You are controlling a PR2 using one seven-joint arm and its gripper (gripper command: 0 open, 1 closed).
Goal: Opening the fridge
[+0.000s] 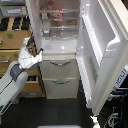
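**Fridge door swung partly open, gripper at the edge away from the hinge**

The fridge (59, 60) is seen in the middle of the exterior view, standing just beside a cabinet (15, 50) on the view's left. Its upper door (102, 55) is swung partly open toward the view's right, so that the white inner lining and door racks are shown. Inside the upper compartment, shelves (59, 22) carrying a few small items are visible (the items are too blurred to be named). Below the compartment, two drawers are seen closed, each with a curved handle: the upper drawer (59, 68) and the lower drawer (60, 87).

The arm (17, 72) is reached in from the view's lower left, bent upward across the cabinet front. The gripper (32, 44) is held at the left edge of the fridge body, level with the bottom of the open compartment. Its dark fingers (34, 48) are blurred against the cabinet and fridge wall, so whether they are spread or pressed together cannot be told, nor whether the fridge is touched.
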